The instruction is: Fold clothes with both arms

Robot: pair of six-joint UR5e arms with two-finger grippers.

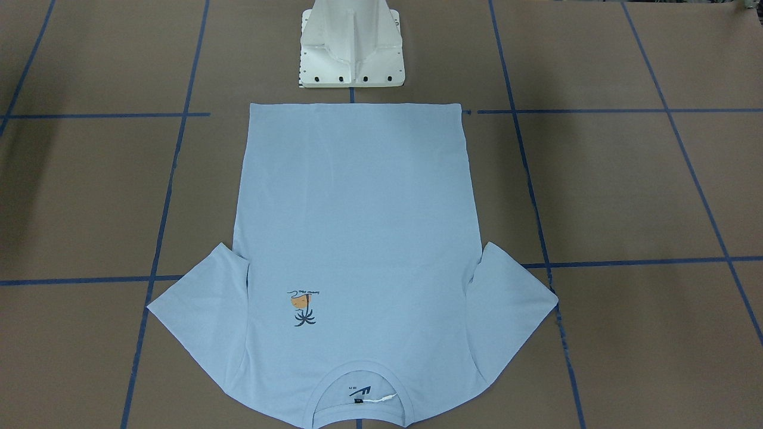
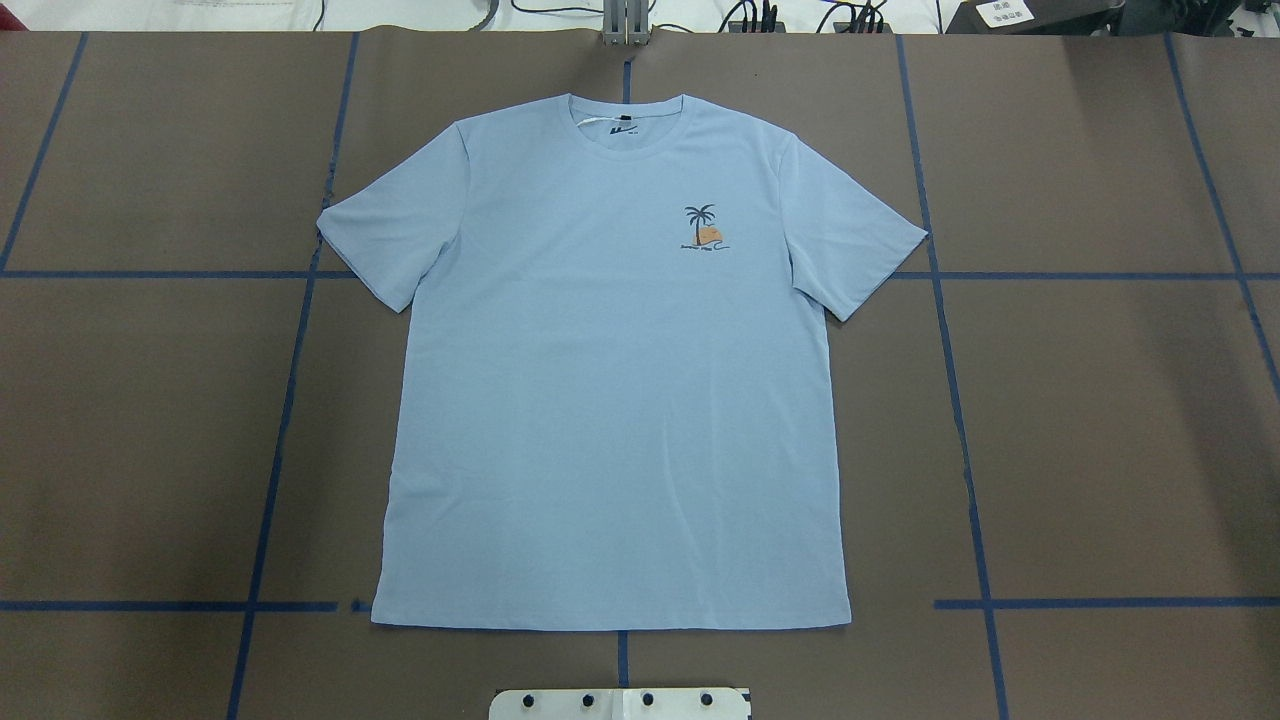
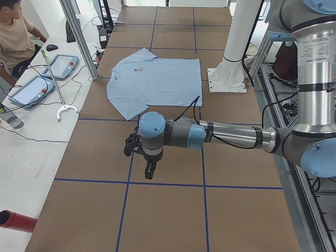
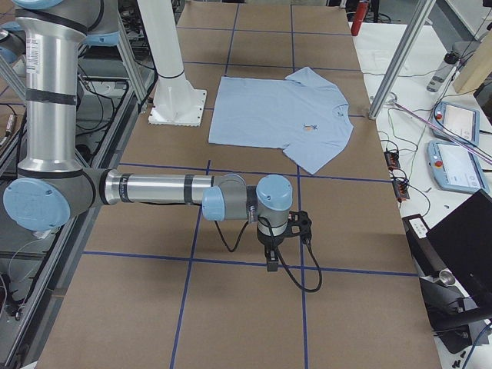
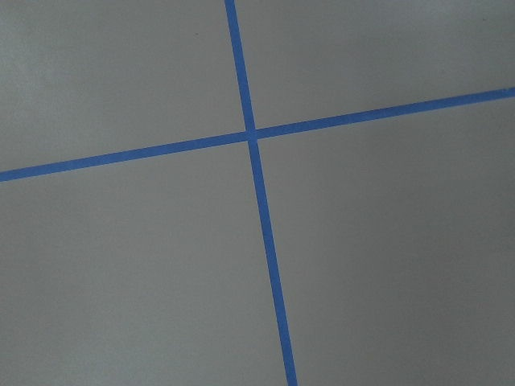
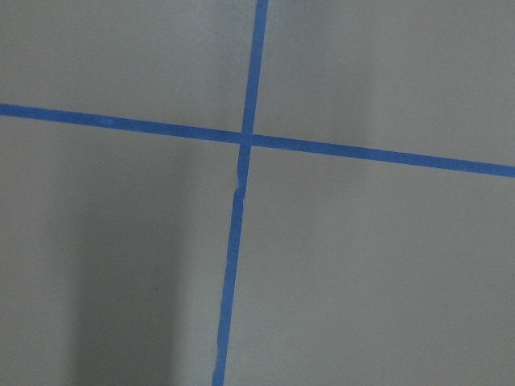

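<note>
The light blue T-shirt (image 1: pixel 357 238) lies flat and spread out, front up, on the brown table (image 2: pixel 1100 420). Its collar (image 2: pixel 627 118) points away from the robot, its hem towards the base, and both sleeves are out to the sides. The shirt (image 2: pixel 610 400) carries a small palm print (image 2: pixel 705 232) on the chest. My left gripper (image 3: pixel 150 169) hangs over bare table well off to the shirt's side, far from the cloth. My right gripper (image 4: pixel 271 257) hangs likewise on the other side. Both show only in the side views, so I cannot tell whether they are open or shut. Both wrist views show only tabletop with a blue tape cross (image 5: pixel 251 133).
The white pedestal base (image 1: pixel 351 47) stands just behind the hem. Blue tape lines (image 2: pixel 960 420) grid the table. A person (image 3: pixel 16 37) sits at a side bench with tablets (image 3: pixel 31 89) and cables.
</note>
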